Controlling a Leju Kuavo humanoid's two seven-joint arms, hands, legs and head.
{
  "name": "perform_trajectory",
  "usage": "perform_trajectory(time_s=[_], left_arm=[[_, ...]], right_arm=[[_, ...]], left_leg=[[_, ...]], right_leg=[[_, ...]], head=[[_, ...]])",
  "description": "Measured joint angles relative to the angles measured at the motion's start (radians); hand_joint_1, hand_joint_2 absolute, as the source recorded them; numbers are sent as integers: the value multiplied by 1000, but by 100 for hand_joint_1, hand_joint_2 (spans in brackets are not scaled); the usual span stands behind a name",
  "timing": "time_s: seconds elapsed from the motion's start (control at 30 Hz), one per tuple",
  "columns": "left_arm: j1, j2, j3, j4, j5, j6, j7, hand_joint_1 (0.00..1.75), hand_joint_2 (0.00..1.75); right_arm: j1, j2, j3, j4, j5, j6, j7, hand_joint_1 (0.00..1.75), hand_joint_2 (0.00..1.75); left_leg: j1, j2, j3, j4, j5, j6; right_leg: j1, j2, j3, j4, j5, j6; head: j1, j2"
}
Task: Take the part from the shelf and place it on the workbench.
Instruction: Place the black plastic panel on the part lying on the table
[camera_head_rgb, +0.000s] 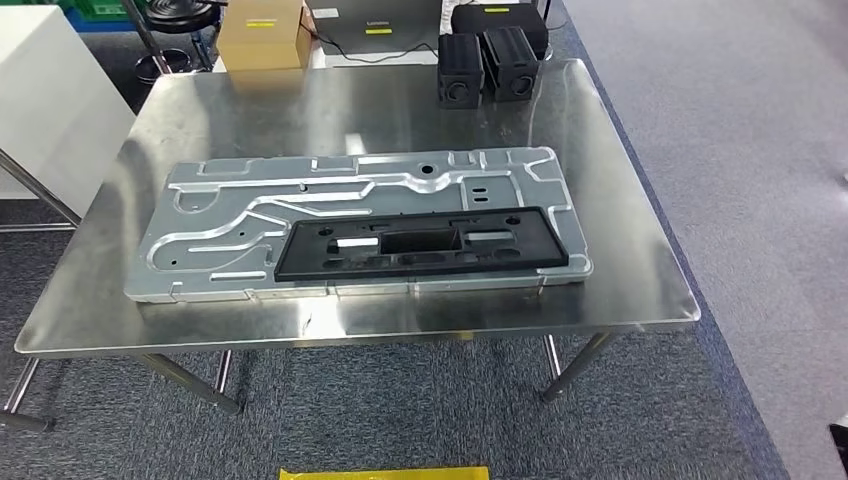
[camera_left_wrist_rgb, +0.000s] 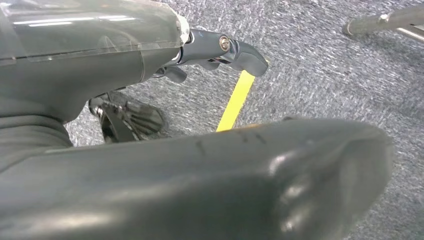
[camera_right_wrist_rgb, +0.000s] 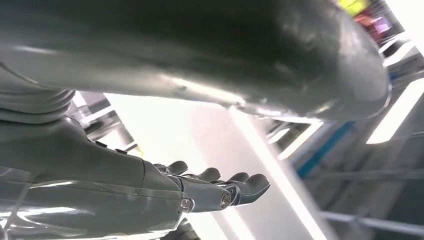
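Long black plastic frame (camera_head_rgb: 422, 248) lying flat on embossed grey sheet-metal panel (camera_head_rgb: 300, 200), centre of frame, on steel workbench (camera_head_rgb: 640, 250); seemingly placed already. Left hand (camera_left_wrist_rgb: 215, 52) and right hand (camera_right_wrist_rgb: 210, 187) empty, fingers loosely spread, apparently withdrawn.

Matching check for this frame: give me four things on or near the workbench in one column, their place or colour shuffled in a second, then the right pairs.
Things:
1. black plastic frame
2. grey metal panel
3. black speakers
4. cardboard box

Places or colours:
A. beyond the workbench's far left edge, tan
B. lying on the panel's near right part
C. standing at the workbench's far edge
D. flat on the middle of the workbench, silver-grey

Pairs: 1-B, 2-D, 3-C, 4-A
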Motion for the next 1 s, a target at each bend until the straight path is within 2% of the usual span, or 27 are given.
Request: perform_trajectory(time_s=[0.03,0.07,0.1,0.2,0.23,0.27,0.33,0.37,0.4,0.43,0.47,0.5,0.53,0.57,0.6,0.63,0.7,0.73,0.77,0.8,0.83,0.87,0.9,0.93,0.97,1.0], left_arm=[[-3,0,0,0,0,0,0,0,0],[-5,0,0,0,0,0,-1,0,0],[-8,0,0,0,0,-1,-1,0,0],[-9,-2,3,0,1,-4,-6,0,0],[-9,-4,4,0,1,-7,-9,0,0],[-8,-6,6,0,1,-9,-13,0,0],[-3,-11,10,0,-2,-13,-20,0,0],[0,-13,11,0,-6,-12,-21,0,0],[2,-16,13,0,-11,-11,-21,0,0],[4,-19,14,0,-18,-7,-18,0,0],[4,-21,14,0,-25,-3,-14,0,0],[4,-23,14,0,-32,0,-9,0,0],[3,-26,14,0,-41,2,-3,0,0],[2,-27,14,0,-49,3,4,0,0],[-1,-28,14,0,-57,4,10,0,0],[-4,-30,14,0,-64,4,16,0,0],[-7,-34,14,0,-71,4,26,0,0],[-6,-36,14,0,-74,4,29,0,0],[-4,-38,14,0,-76,5,32,0,0],[-4,-41,14,1,-79,6,33,0,0],[-4,-43,14,1,-82,6,33,0,0],[-5,-46,14,1,-85,6,33,0,0],[-7,-48,13,2,-88,6,33,0,0],[-10,-48,13,2,-92,6,34,0,0],[-12,-48,12,2,-97,6,34,0,0],[-13,-48,11,2,-102,6,35,0,0]], right_arm=[[5,5,-16,5,2,0,0,0,0],[9,10,-29,9,7,2,0,0,0],[11,16,-40,14,21,8,1,0,0],[9,33,-84,50,116,61,5,0,0],[5,38,-110,87,163,88,6,0,0],[-2,43,-143,139,218,111,8,0,0],[-27,51,-225,306,346,127,19,0,0],[-43,56,-265,408,418,129,50,0,0],[-59,61,-300,518,488,137,104,0,0],[-71,66,-324,622,551,159,181,0,0],[-81,73,-338,718,608,196,275,0,0],[-91,81,-344,804,651,249,372,0,0],[-103,90,-348,882,683,319,468,0,0],[-117,100,-352,950,705,399,554,0,0],[-128,110,-356,1009,720,480,624,0,0],[-136,119,-361,1056,727,552,672,0,0],[-140,135,-371,1123,731,656,717,0,0],[-141,140,-378,1147,729,688,724,0,0],[-144,143,-385,1167,724,709,725,0,0],[-148,145,-394,1183,716,724,725,0,0],[-151,147,-403,1197,706,736,725,0,0],[-155,148,-413,1209,697,745,725,0,0],[-159,150,-423,1219,689,753,728,0,0],[-163,152,-432,1228,683,759,734,0,0],[-167,154,-441,1236,677,762,740,0,0],[-170,158,-449,1243,669,763,747,0,0]], left_leg=[[-2,0,39,-62,16,4],[-5,0,63,-103,25,8],[-9,0,69,-118,29,13],[-16,4,57,-122,61,27],[-14,6,49,-127,76,32],[-12,9,37,-132,92,38],[-11,11,10,-134,118,45],[-12,12,-5,-133,129,46],[-13,12,-20,-132,140,45],[-14,13,-35,-130,151,43],[-14,13,-51,-127,161,40],[-14,13,-67,-122,170,35],[-15,14,-81,-116,177,30],[-16,16,-93,-110,183,23],[-16,18,-101,-106,190,16],[-15,20,-106,-103,198,10],[-10,20,-115,-99,209,-3],[-7,19,-123,-88,195,-7],[-5,18,-135,-61,162,-11],[-3,16,-151,-16,112,-13],[-3,16,-167,44,56,-13],[-3,16,-178,108,13,-12],[-3,16,-181,158,-8,-10],[-4,15,-170,183,-3,-7],[-6,13,-142,176,21,-3],[-8,8,-98,135,50,2]], right_leg=[[0,2,-7,2,8,4],[0,4,-11,3,16,9],[-2,5,-12,2,25,16],[-10,9,-11,-11,46,36],[-11,10,-15,-4,28,41],[-12,11,-22,20,-12,46],[-16,11,-40,124,-128,54],[-18,11,-45,184,-167,58],[-20,11,-41,228,-180,61],[-22,10,-26,248,-169,64],[-25,10,5,234,-144,64],[-27,10,52,189,-122,64],[-27,11,109,121,-118,62],[-24,12,160,51,-126,57],[-20,12,194,-3,-140,50],[-14,13,210,-35,-151,42],[-9,10,200,-45,-142,24],[-8,8,191,-45,-132,15],[-8,6,180,-45,-121,6],[-6,7,167,-45,-110,-2],[-3,8,154,-45,-99,-6],[0,10,140,-44,-88,-9],[3,12,125,-42,-76,-10],[6,16,107,-40,-64,-11],[8,20,88,-36,-52,-10],[9,26,70,-31,-40,-9]], head=[[1,0],[1,0],[2,0],[1,0],[1,0],[2,0],[4,0],[5,0],[5,0],[5,0],[5,0],[6,0],[6,0],[4,0],[4,0],[3,0],[2,0],[2,0],[1,0],[1,0],[-1,0],[-1,0],[-1,0],[-1,0],[-1,0],[-1,0]])
